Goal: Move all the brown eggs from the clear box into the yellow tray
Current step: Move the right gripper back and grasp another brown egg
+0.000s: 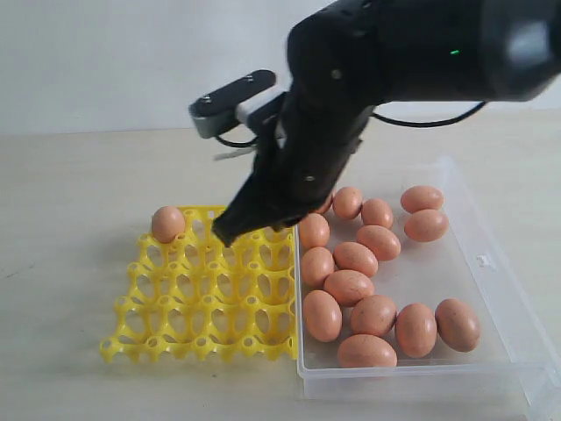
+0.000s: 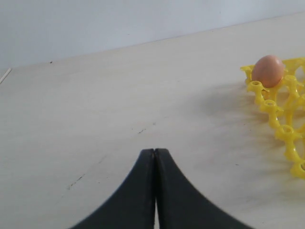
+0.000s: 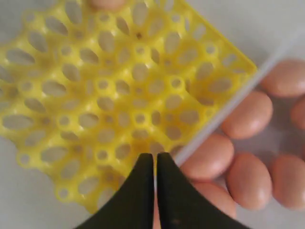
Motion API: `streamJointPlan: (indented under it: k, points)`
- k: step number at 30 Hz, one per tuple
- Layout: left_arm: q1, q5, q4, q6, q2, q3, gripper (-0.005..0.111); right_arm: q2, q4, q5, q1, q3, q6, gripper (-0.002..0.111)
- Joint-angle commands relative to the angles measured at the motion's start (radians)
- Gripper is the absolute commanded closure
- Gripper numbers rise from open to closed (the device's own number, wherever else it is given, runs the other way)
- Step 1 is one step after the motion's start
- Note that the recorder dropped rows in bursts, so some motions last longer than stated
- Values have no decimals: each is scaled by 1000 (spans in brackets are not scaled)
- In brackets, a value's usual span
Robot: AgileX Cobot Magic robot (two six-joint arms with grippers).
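I'm watching right gripper pressed together, empty, hanging over yellow tray beside clear box rim. Brown eggs crowding box; one egg sitting in corner cup. Arm is hiding tray's box-side corner.

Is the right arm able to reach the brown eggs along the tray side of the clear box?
Probably yes: the right gripper hangs over the yellow tray close by, and those brown eggs lie uncovered. Its shut jaws must open first.

The yellow tray lies flat just beside the left wall of the clear box, with one brown egg seated in its far-left corner cup and the other brown eggs lying loose on their sides inside the box.
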Motion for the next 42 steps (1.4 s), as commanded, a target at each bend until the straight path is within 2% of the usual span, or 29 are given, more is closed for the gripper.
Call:
streamJointPlan:
  k: [1, 3, 7, 13, 16, 37, 39, 42]
  points:
    - [2, -9, -2, -3, 1, -4, 107, -125, -6, 66, -98, 126, 0, 108]
    - [2, -9, -2, -3, 1, -4, 107, -158, 6, 72, -161, 182, 0, 106]
    - [2, -9, -2, -3, 1, -4, 107, -154, 48, 94, -272, 264, 0, 92]
    - [2, -9, -2, -3, 1, -4, 107, -68, 88, 137, -375, 284, 0, 64]
    - [2, -9, -2, -3, 1, -4, 107, -10, 101, 160, -397, 284, 0, 57]
    - [2, -9, -2, -3, 1, -4, 107, 131, 126, 88, -417, 291, -8, 58]
    - [2, -9, -2, -3, 1, -4, 107, 131, 126, 78, -417, 291, -35, 66]
    - [2, -9, -2, -3, 1, -4, 107, 126, 128, 66, -417, 291, -60, 88]
